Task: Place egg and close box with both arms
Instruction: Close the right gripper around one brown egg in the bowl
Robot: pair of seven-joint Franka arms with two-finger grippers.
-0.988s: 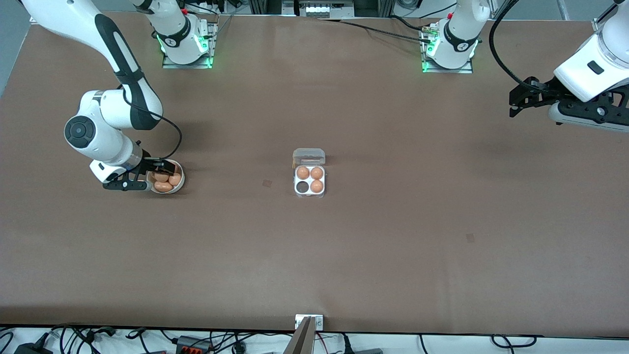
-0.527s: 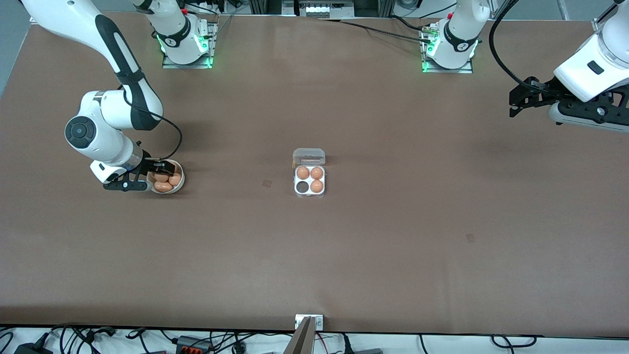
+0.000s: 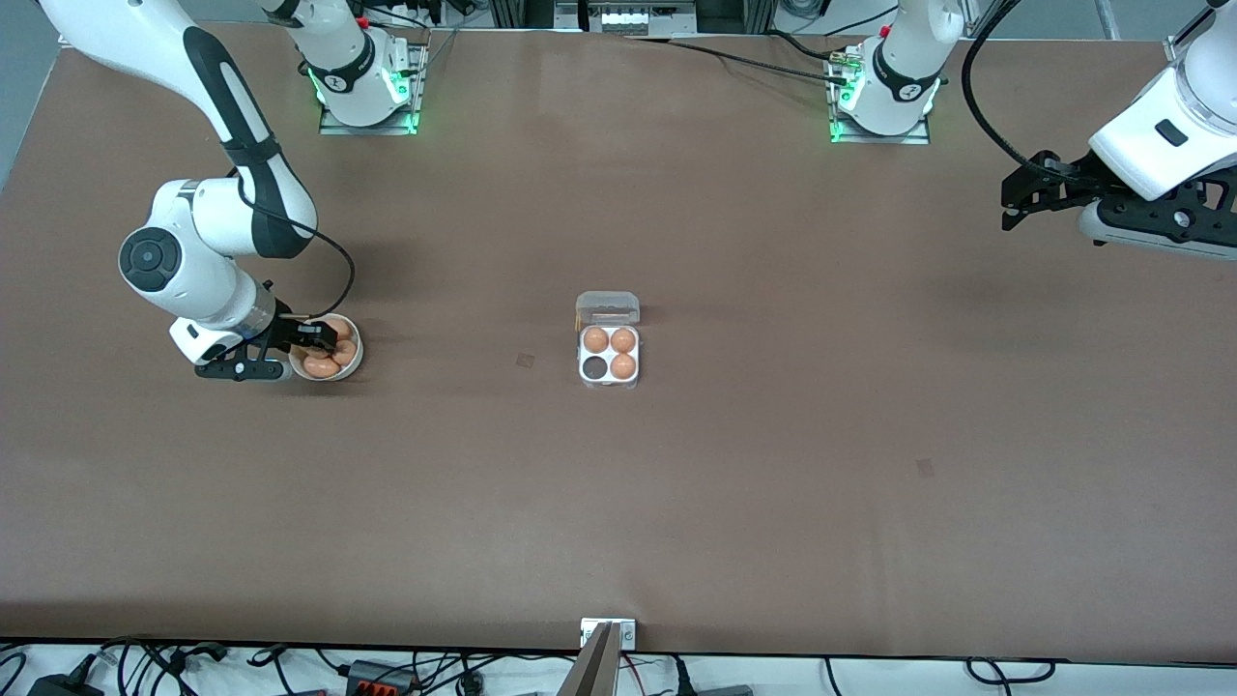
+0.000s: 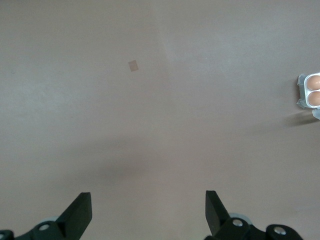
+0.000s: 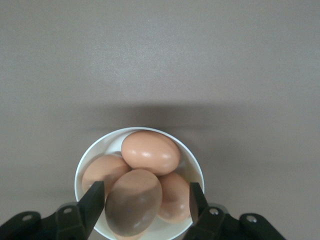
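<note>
Narrowing since before, right gripper (image 5: 145, 197) fingers astride bowl's (image 5: 86, 165) egg (image 5: 134, 201); left gripper (image 4: 148, 212) spread.

eggs (image 3: 326, 356) in bowl (image 3: 350, 368), box (image 3: 609, 354) mid-table

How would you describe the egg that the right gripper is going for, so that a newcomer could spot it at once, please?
Look at the round white bowl of eggs at the right arm's end of the table. The right gripper hangs over it, fingers either side of one egg. That egg is the shaded one between those fingers.
</note>
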